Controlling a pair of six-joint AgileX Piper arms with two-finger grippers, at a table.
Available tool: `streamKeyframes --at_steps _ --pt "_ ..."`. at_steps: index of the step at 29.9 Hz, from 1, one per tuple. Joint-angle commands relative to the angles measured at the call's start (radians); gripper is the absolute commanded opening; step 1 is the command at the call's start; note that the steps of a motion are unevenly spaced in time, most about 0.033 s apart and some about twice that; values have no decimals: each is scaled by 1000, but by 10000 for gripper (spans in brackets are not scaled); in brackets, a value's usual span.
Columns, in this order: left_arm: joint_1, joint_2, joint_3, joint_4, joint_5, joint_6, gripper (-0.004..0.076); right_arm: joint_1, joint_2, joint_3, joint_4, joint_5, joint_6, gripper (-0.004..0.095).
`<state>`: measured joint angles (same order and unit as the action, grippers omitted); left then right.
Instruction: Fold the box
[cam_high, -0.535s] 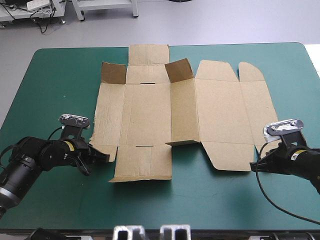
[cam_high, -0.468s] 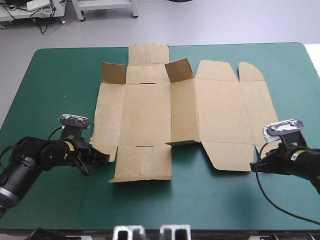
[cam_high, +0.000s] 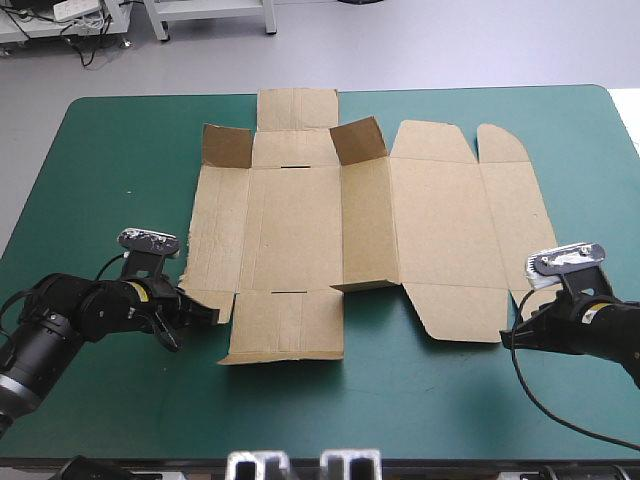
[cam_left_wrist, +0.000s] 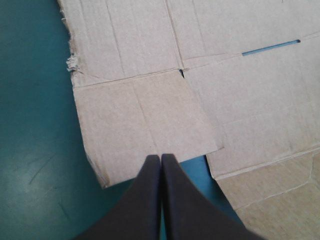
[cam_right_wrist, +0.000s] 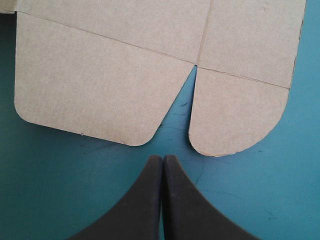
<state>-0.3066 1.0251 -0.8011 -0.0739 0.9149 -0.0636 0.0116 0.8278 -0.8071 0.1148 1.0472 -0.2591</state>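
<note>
The brown box is spread almost flat mid-tabletop. The left claw, pressed together, is set at a corner flap's edge; the right claw, likewise, just short of the rounded flaps. The sheet could be slid, not folded, by a push.

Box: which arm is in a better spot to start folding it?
Probably left: the left tool, shut, sits right at a corner flap of the box; the right tool, also shut, is short of it, with bare teal-green cover between.
</note>
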Motion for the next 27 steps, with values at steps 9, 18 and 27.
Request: streamKeyframes --at_steps 9,18,27 --pt "-3 -10 -32 -10 -38 0 -10 1 -4 -28 3 -38 -11 -24" --pt "59 197 -279 -42 -28 114 14 1 -4 -28 3 -88 -60 -24" --pt "470 432 -391 -728 210 720 14 1 -4 -28 14 -105 -60 -24"
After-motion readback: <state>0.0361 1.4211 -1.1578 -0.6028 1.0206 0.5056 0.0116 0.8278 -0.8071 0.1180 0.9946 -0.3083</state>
